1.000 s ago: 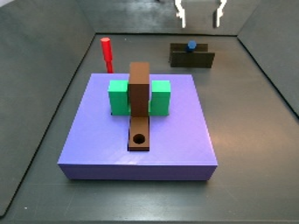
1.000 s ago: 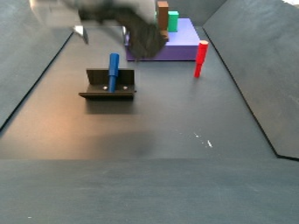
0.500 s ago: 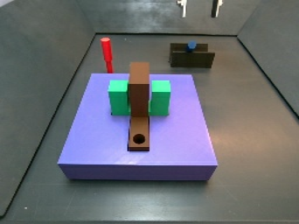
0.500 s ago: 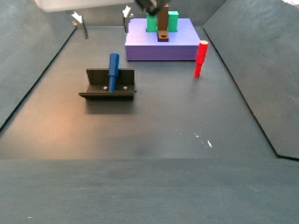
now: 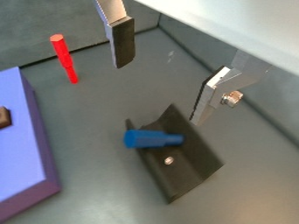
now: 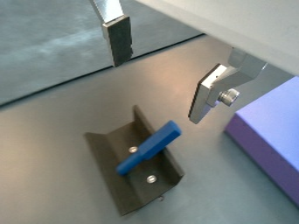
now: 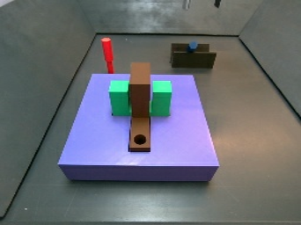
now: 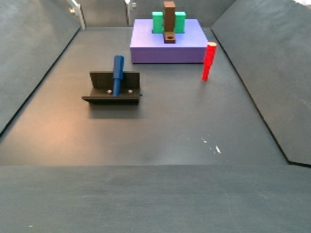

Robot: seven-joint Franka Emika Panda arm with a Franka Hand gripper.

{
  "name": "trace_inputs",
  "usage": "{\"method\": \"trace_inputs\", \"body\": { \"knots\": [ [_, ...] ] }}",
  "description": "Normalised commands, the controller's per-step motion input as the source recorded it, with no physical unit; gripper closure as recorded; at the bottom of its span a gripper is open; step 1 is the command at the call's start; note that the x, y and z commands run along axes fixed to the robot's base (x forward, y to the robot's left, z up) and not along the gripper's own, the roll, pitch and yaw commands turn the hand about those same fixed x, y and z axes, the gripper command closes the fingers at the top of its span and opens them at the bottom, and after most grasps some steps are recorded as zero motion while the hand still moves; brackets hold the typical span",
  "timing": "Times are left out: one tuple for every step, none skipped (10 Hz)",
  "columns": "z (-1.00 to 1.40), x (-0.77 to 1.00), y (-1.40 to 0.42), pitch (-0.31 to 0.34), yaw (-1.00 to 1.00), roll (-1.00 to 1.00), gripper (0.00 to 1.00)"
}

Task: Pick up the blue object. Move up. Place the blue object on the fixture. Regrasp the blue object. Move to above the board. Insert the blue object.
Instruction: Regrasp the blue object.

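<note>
The blue object (image 5: 149, 139) lies in the recess of the fixture (image 5: 187, 166), tilted, with one end sticking out over the edge; both also show in a wrist view (image 6: 149, 149) (image 6: 117, 166) and in both side views (image 7: 193, 45) (image 8: 118, 75). My gripper (image 5: 166, 74) is open and empty, high above the fixture, well clear of the peg. Only its fingertips (image 7: 216, 3) show at the upper edge of a side view. The board (image 7: 140, 101) with its round hole (image 7: 140, 140) lies on the purple platform between two green blocks (image 7: 120, 97).
A red upright peg (image 7: 107, 54) stands on the floor beside the purple platform (image 7: 139, 149), also seen in a side view (image 8: 208, 61) and a wrist view (image 5: 65, 58). Grey walls enclose the dark floor.
My gripper has risen straight up above the fixture and has almost left both side views. The blue object stays on the fixture.
</note>
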Motion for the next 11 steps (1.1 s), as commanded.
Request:
{"method": "trace_inputs", "body": {
  "knots": [
    [0.17,0.48,-0.12,0.006,0.07,1.0,0.0],
    [0.0,0.55,-0.02,0.0,-0.23,1.0,0.0],
    [-0.13,0.16,0.0,0.0,-0.5,1.0,0.0],
    [0.0,0.0,0.0,0.0,-0.71,0.89,0.0],
    [-0.03,-0.14,0.0,0.131,-0.7,0.93,0.0],
    [-0.03,-0.18,0.0,0.214,-0.69,0.91,0.0],
    [-0.07,-0.17,0.0,0.32,-0.71,0.68,0.0],
    [-0.43,-0.19,-0.09,0.183,-0.48,0.56,0.0],
    [-0.52,-0.16,-0.13,0.074,-0.29,0.54,0.0],
    [-0.55,-0.25,-0.08,0.009,-0.15,0.47,0.0],
    [-0.53,-0.29,-0.04,0.0,0.0,0.43,0.0]
  ]
}}
